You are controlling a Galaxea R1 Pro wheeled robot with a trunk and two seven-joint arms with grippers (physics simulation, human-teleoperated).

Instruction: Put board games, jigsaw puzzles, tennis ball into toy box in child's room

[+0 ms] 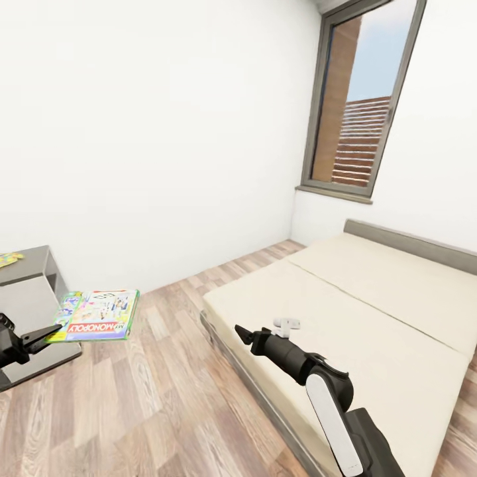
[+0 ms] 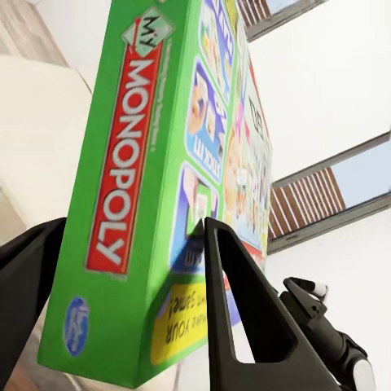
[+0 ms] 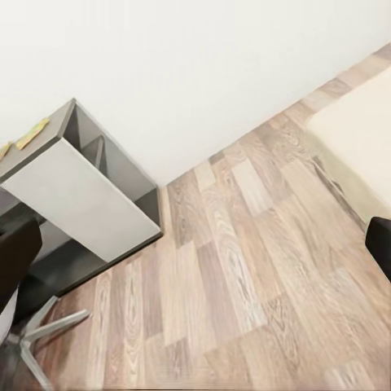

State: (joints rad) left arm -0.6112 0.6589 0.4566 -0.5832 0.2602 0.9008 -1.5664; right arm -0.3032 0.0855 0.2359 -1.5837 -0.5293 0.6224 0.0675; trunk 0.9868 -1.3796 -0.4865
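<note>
My left gripper (image 1: 41,336) is shut on a green-and-white Monopoly board game (image 1: 98,315), which it holds flat over the wood floor near the table (image 1: 26,273). In the left wrist view the box (image 2: 138,187) sits clamped between the two black fingers (image 2: 240,305). My right gripper (image 1: 244,333) hangs open and holds nothing, over the near edge of the bed (image 1: 371,311). Its fingertips (image 3: 18,248) stand wide apart above the floor. A flat yellow piece, perhaps a jigsaw puzzle (image 1: 6,260), lies on the table top (image 3: 37,155). The toy box and tennis ball are out of view.
A white wall runs behind the table, and a tall dark-framed window (image 1: 361,99) stands above the bed's head. Wood-plank floor (image 1: 165,397) lies between table and bed. A grey chair base (image 3: 32,342) stands on the floor beside the cabinet's light door panel (image 3: 90,208).
</note>
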